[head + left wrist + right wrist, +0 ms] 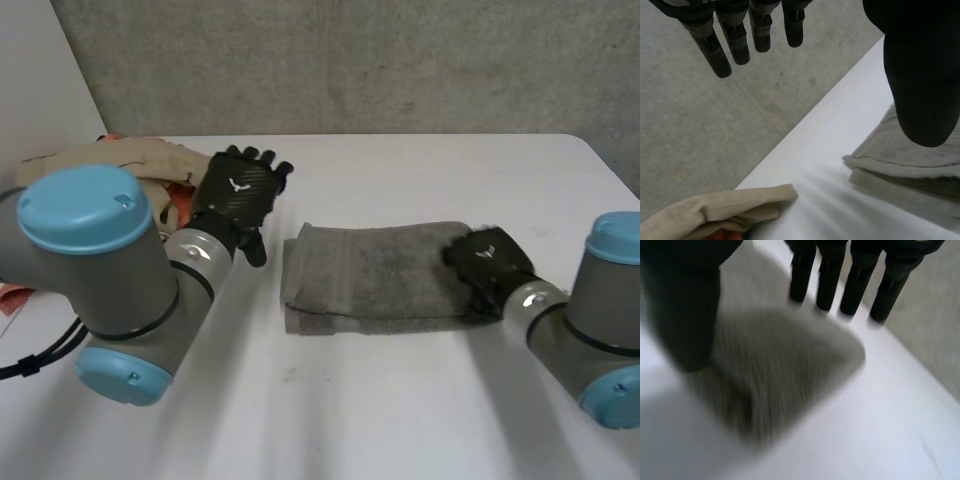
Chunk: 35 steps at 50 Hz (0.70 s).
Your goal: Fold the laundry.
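A grey towel lies folded into a thick rectangle in the middle of the white table. My right hand is over the towel's right end. In the right wrist view its fingers are straight and the thumb stands apart, with the towel lying loose below the palm. My left hand hovers open to the left of the towel, fingers spread and holding nothing. The towel's left end lies to the right of its thumb.
A pile of beige laundry with an orange piece sits at the table's back left, beside my left hand; its beige edge reaches the table's far rim. Grey concrete floor lies beyond the table.
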{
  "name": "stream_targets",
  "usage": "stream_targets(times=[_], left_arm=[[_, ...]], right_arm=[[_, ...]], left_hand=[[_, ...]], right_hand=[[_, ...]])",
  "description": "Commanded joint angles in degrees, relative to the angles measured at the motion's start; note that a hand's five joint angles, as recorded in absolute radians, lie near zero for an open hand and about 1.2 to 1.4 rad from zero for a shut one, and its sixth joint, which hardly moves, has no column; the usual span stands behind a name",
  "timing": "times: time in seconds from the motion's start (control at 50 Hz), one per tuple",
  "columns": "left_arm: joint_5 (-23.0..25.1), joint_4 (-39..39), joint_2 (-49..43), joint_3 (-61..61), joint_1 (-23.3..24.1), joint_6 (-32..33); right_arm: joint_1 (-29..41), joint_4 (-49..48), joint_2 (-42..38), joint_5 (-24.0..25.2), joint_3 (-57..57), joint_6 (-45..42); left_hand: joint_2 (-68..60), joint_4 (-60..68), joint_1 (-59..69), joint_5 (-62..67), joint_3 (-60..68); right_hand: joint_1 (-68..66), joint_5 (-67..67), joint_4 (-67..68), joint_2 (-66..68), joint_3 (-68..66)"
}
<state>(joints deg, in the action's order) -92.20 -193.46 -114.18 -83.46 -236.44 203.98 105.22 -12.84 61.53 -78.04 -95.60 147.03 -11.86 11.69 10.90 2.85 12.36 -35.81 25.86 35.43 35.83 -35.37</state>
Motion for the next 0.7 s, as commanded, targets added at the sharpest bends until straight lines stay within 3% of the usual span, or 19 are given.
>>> stream_targets(times=[0.02,0.1,0.2,0.28,0.3,0.38,0.42,0.5,0.52,0.58,0.7], left_arm=[[0.0,0.01,0.0,-0.13,1.25,-2.18],[0.53,0.01,1.58,0.05,1.34,-5.07],[2.11,-0.08,5.36,-0.13,0.37,-10.52],[2.46,0.01,6.33,-0.3,-2.08,-13.34],[2.46,0.01,6.42,-0.39,-2.53,-13.61],[2.46,0.01,6.51,-0.74,-4.02,-14.14],[2.38,0.01,6.34,-0.83,-4.11,-14.31],[2.29,-0.16,5.73,-0.13,-4.03,-14.4],[2.2,-0.25,5.55,0.05,-3.94,-14.4],[2.2,-1.3,4.5,1.62,-3.5,-14.32],[2.11,-1.57,-0.07,9.26,0.36,-14.14]], right_arm=[[-3.79,-0.34,-2.29,-4.13,0.68,-11.59],[-1.61,-6.92,-0.98,-6.07,2.26,-11.33],[8.41,-12.03,2.45,-5.28,4.1,-10.8],[15.71,-13.0,1.05,-1.68,4.9,-11.42],[18.33,-13.0,-0.95,1.37,5.07,-11.59],[22.74,-11.95,-7.02,8.76,6.12,-13.96],[23.28,-11.68,-8.35,9.58,6.65,-14.84],[23.37,-10.8,-8.54,6.07,8.06,-12.92],[23.28,-11.15,-7.49,2.67,8.06,-9.43],[20.57,-10.72,-2.59,-0.51,7.54,0.74],[13.53,-9.58,7.01,-1.06,4.81,23.36]], left_hand=[[0.3,-0.13,0.66,-1.29,-0.8],[0.46,-0.3,0.49,-1.46,-0.96],[0.46,-0.3,0.49,-1.46,-0.96],[0.3,-0.13,0.66,-1.29,-0.8],[0.3,-0.13,0.66,-1.29,-0.8],[0.3,-0.13,0.66,-1.29,-0.8],[0.46,-0.3,0.49,-1.46,-0.96],[0.46,-0.3,0.49,-1.46,-0.96],[0.46,-0.3,0.49,-1.46,-0.96],[0.13,0.04,0.83,-1.12,-0.63],[-0.38,0.54,1.33,-0.62,-0.12]], right_hand=[[-44.19,44.14,44.57,44.16,-44.63],[-44.19,44.14,44.57,44.17,-44.63],[-44.19,44.14,44.57,44.17,-44.63],[-44.19,44.14,44.57,44.17,-44.63],[-44.19,44.14,44.57,44.17,-44.63],[-44.19,44.14,44.57,44.17,-44.63],[-44.19,44.14,44.57,44.17,-44.63],[2.25,-2.3,-1.87,-2.27,1.81],[15.5,-15.55,-15.12,-15.52,15.06],[20.48,-20.53,-20.1,-20.5,20.04],[25.81,-25.86,-25.43,-25.83,25.37]])
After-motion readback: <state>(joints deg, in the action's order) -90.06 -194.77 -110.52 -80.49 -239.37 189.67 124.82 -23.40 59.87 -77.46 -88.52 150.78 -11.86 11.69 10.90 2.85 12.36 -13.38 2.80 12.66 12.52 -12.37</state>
